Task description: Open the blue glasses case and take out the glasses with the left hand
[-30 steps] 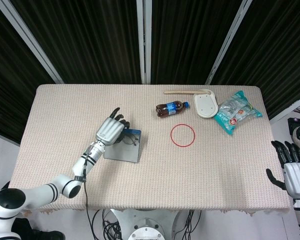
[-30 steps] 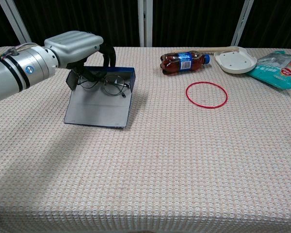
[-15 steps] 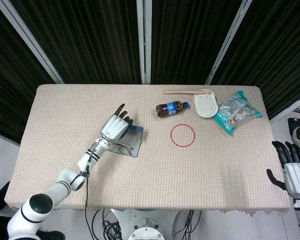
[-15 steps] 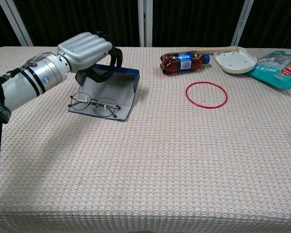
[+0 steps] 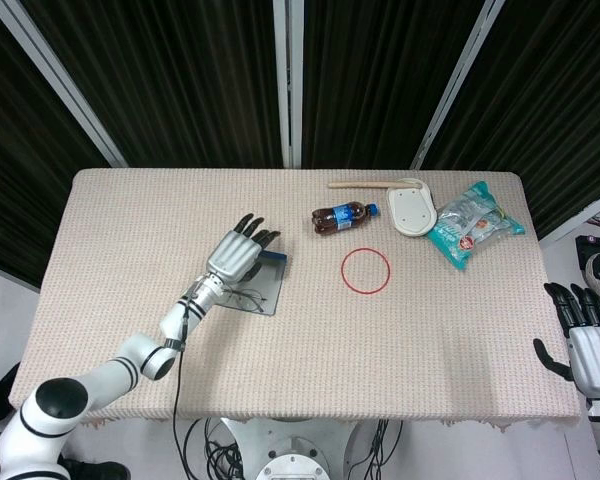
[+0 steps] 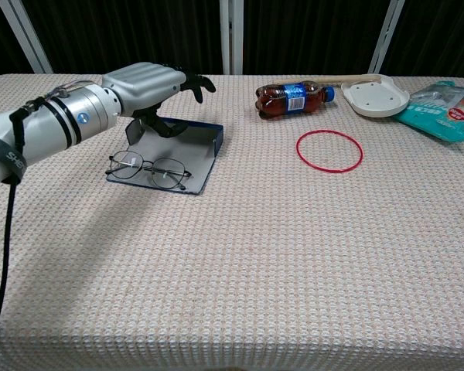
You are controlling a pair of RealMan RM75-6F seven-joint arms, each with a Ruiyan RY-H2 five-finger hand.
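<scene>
Head view: left hand over the far part of the open glasses case, fingers now stretched out flat and apart, holding nothing. A second ago curled down into the case; half a second ago still bent over its back edge. Glasses on the flattened lid, near the front edge, no longer under the palm. Right hand beside the table's right edge, fingers spread, empty, unchanged. Bottle, red ring, white dish and snack bag well apart from the case.

Chest view: left hand above the case's back wall, fingers straight and pointing toward the bottle, thumb down near the tray. Glasses upright on their rims across the lid, lifted out of the tray but released. Seemingly case opened and glasses pulled free, yet not in the hand; likely a fresh grasp needed to finish.
</scene>
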